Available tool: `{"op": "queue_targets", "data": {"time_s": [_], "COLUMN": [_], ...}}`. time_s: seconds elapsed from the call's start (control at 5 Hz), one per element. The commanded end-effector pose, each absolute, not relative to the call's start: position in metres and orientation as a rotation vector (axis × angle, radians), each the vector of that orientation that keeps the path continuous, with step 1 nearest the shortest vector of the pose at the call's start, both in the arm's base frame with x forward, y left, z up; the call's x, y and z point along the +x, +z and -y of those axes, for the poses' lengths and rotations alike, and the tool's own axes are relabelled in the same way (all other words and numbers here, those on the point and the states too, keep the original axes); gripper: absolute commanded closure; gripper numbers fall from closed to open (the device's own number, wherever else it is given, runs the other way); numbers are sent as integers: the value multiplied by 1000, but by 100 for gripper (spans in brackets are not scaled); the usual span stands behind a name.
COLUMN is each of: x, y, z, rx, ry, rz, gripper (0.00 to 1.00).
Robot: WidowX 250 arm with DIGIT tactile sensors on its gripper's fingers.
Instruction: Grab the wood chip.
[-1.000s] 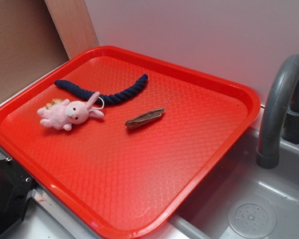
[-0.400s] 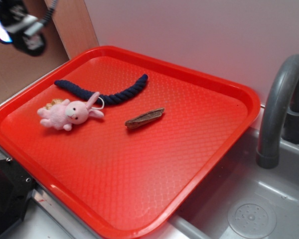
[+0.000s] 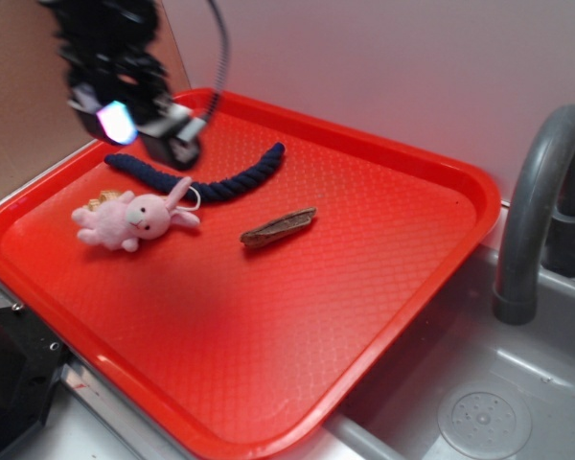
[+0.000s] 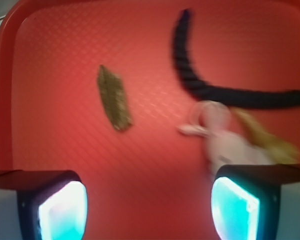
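The wood chip [image 3: 279, 228] [image 4: 114, 98] is a small brown pointed sliver lying flat near the middle of the red tray [image 3: 441, 192]. My gripper [image 3: 146, 126] hangs above the tray's far left part, over the navy rope, well to the left of the chip. It is open, with nothing between its fingers. In the wrist view the gripper [image 4: 149, 206] shows two lit pads [image 4: 64, 210] far apart over bare tray, with the chip ahead and to the left.
A dark navy twisted rope [image 3: 206, 178] [image 4: 200, 75] curves across the tray's back left. A pink plush bunny [image 3: 132, 219] [image 4: 227, 145] lies just in front of it. A grey faucet [image 3: 537, 201] and sink [image 3: 479, 412] stand to the right.
The gripper has come in from the upper left corner and dropped down over the rope. The chip, the bunny and the rope lie as before.
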State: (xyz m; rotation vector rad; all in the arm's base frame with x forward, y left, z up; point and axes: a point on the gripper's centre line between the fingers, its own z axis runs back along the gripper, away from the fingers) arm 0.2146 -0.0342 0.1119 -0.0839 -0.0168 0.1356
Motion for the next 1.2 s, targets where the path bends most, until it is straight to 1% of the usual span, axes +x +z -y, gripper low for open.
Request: {"op": "queue_targets", "data": {"time_s": [0.0,0.2,0.4,0.6,0.8,1.0], "x": [260,265,263,255,252,250], "y": [66,51,42,35,30,32], "z": [76,88,92,84,79,73], "rx": [-60,-48,12,52,87,108], "ry": [10,-39,-48,-28,-9,-7], "rz": [-1,-17,-45,-70,-82,-89], "gripper": [0,0,0,12,100,100]}}
